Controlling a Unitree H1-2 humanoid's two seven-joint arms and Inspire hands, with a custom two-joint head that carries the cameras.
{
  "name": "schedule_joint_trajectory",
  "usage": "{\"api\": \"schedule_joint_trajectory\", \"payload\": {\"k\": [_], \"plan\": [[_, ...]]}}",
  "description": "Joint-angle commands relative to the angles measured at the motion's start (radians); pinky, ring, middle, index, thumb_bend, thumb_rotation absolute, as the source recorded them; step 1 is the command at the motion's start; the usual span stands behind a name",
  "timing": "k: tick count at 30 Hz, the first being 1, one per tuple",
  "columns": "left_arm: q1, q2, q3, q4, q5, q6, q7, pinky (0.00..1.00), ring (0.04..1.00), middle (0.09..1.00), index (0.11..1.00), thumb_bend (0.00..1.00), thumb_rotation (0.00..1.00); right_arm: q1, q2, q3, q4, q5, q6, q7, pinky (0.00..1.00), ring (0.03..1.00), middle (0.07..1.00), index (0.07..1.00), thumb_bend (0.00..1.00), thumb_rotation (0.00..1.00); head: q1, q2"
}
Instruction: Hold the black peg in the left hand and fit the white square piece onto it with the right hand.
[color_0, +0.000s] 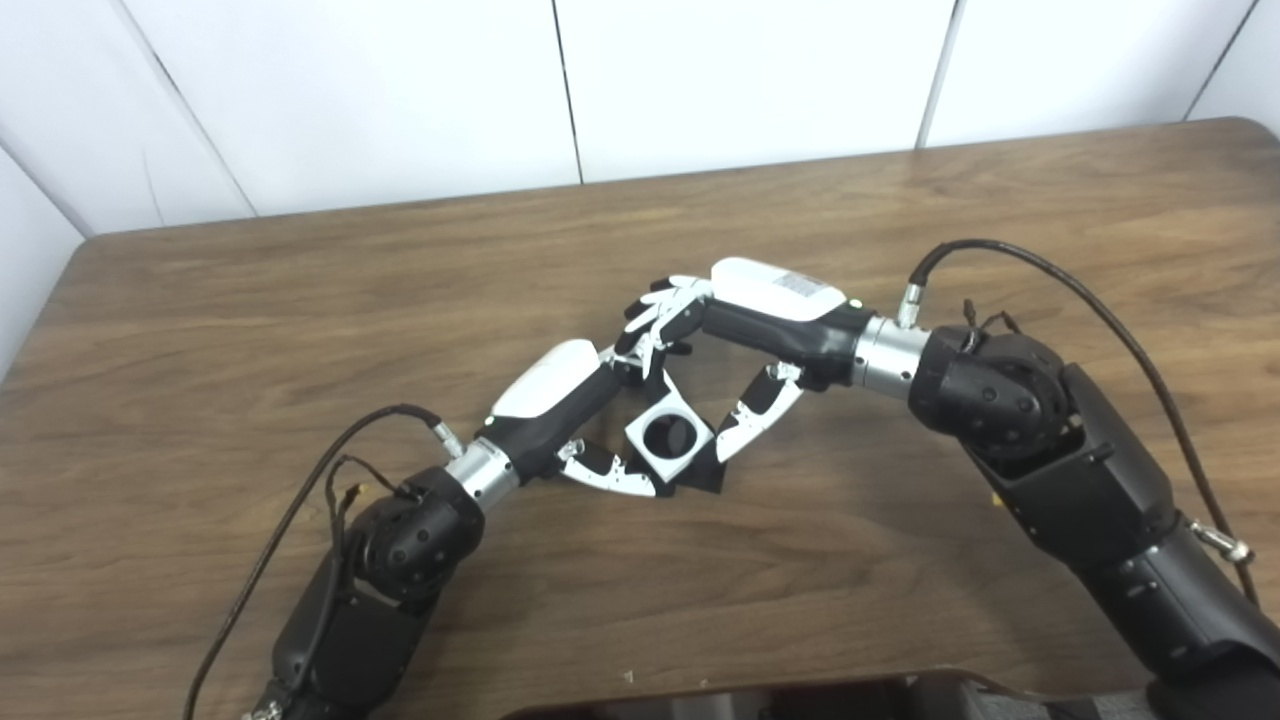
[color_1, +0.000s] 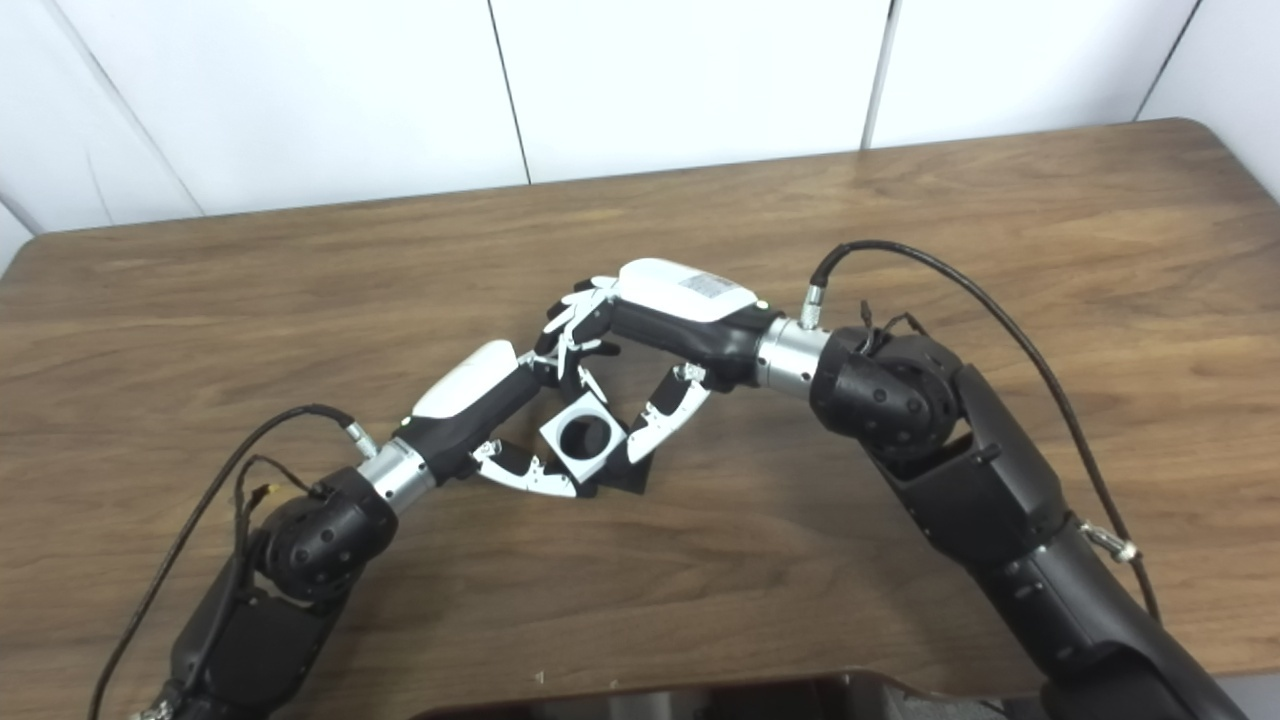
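Spanning both views, a brown wood-grain counter meets white wall panels. The left hand holds the black peg and the right hand holds the white square piece over it. Neither view reveals more.

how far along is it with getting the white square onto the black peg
Looks partly done. The white square piece is held over but not yet seated on the black peg's base, with the dark peg showing in its round hole. In hand: the left hand holds the black peg, the right hand the white square piece. Left: lining the white square's hole up with the peg, then pushing it down on.
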Motion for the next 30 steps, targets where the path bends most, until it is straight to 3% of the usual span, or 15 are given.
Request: {"api": "schedule_joint_trajectory", "payload": {"k": [1,30], "plan": [[-0.002,0.008,-0.008,-0.003,0.013,0.035,-0.019,0.81,0.96,0.919,0.497,0.52,0.09,-0.033,-0.005,0.001,0.002,-0.015,-0.023,-0.01,0.97,0.894,0.791,0.479,0.52,0.14,-0.003,0.002],[0.0,0.033,0.002,-0.008,-0.014,0.022,-0.026,0.81,0.954,0.914,0.497,0.51,0.09,-0.04,-0.077,-0.018,-0.032,-0.005,0.031,0.015,1.0,0.9,0.787,0.479,0.52,0.14,-0.032,0.021]]}}
